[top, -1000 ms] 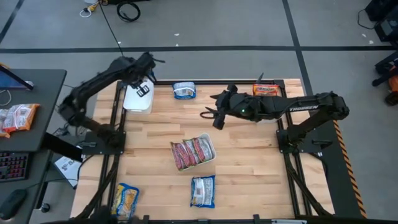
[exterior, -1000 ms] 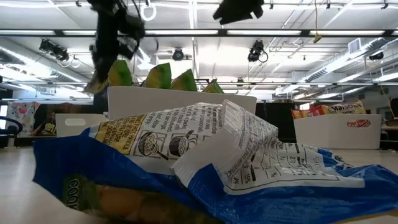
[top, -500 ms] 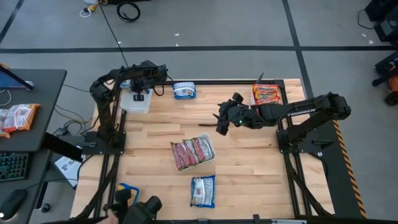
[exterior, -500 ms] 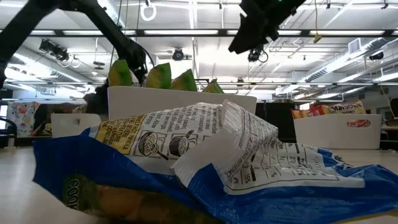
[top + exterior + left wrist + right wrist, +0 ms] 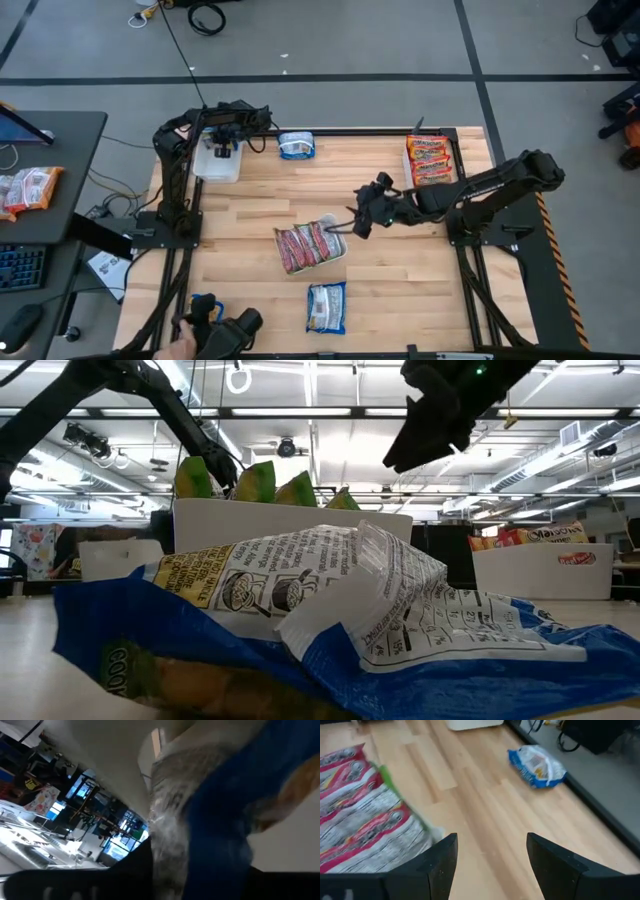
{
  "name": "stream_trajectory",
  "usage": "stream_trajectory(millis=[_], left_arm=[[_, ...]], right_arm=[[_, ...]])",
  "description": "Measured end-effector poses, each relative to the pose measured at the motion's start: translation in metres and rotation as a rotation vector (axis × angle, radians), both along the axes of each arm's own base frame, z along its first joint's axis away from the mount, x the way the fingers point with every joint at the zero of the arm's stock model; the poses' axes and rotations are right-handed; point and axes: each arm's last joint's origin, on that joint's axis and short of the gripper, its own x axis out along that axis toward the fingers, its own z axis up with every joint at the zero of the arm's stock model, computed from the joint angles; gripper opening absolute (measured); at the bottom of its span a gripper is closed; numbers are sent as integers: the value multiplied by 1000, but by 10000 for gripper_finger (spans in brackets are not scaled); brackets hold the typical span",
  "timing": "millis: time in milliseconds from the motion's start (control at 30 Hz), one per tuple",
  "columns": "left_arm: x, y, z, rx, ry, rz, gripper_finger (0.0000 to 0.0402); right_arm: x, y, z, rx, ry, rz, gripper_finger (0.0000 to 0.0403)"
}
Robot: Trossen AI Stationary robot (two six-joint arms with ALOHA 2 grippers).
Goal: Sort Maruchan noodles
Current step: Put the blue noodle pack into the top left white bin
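My right gripper (image 5: 358, 217) (image 5: 490, 865) hangs open beside the right rim of the middle white tray (image 5: 340, 250), touching nothing. Red-pink and silvery-green packets (image 5: 308, 246) (image 5: 365, 815) stand packed in that tray. Orange packets (image 5: 428, 158) fill a tray at the far right corner. Single blue-white packets lie at the far edge (image 5: 296, 146) (image 5: 537, 765) and near the near edge (image 5: 326, 306). My left gripper (image 5: 255, 125) hovers by the far-left white tray (image 5: 220, 165). Its wrist view is filled by a blurred blue packet (image 5: 225, 815).
A blue-yellow packet (image 5: 300, 630) lies at the near left corner. In the high view a dark object (image 5: 230, 333) covers most of it. Bare wood lies between the trays. A desk with packets (image 5: 30, 188) stands left of the table.
My right gripper has come down and toward the near edge, from mid-table to beside the middle tray. My left arm has folded back and lowered its gripper by the far-left tray. A dark object has appeared over the near-left packet.
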Motion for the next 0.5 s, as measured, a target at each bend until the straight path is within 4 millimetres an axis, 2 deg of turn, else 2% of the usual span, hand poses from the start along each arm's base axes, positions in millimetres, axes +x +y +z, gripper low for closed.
stream_trajectory(millis=[233, 500], left_arm=[[0, -1, 0, 15, -26, 26, 183], [5, 4, 8, 55, -67, 44, 239]], right_arm=[[-3, 20, -1, 72, -22, 57, 255], [-5, 24, -4, 136, 19, 111, 250]])
